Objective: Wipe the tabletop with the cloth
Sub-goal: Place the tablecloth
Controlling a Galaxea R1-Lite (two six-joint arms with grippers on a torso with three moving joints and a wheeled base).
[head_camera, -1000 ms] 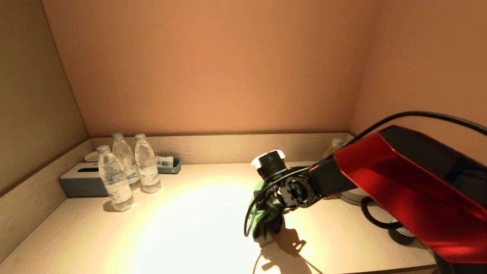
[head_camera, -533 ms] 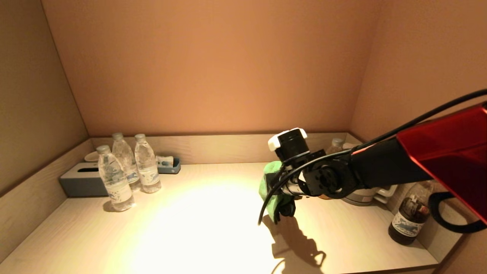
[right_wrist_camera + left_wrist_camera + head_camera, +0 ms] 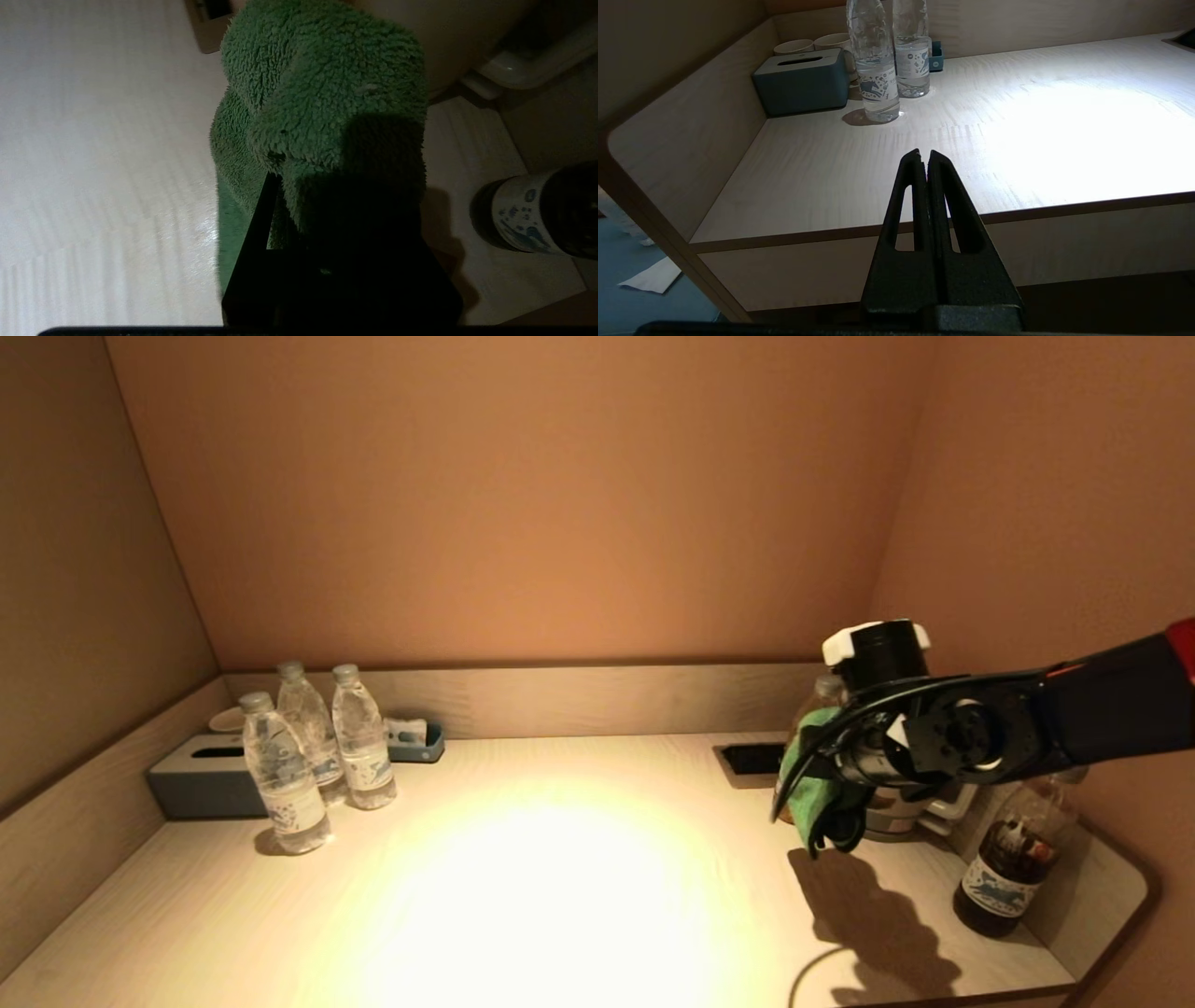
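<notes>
A: What colour is seen on the cloth (image 3: 810,782)?

B: A fleecy green is shown, wrapped over the black right gripper (image 3: 834,821).

A: And the tabletop (image 3: 523,887)?

B: Pale wood with fine straight grain is seen, washed bright in the middle.

A: The far left?

B: Three clear bottles (image 3: 317,747) with white caps and blue-printed white labels are seen beside a grey-blue tissue box (image 3: 201,782).

A: The right?

B: A dark brown bottle (image 3: 1006,859) with a white, blue-patterned label is seen. The left gripper (image 3: 923,161) is black.
</notes>
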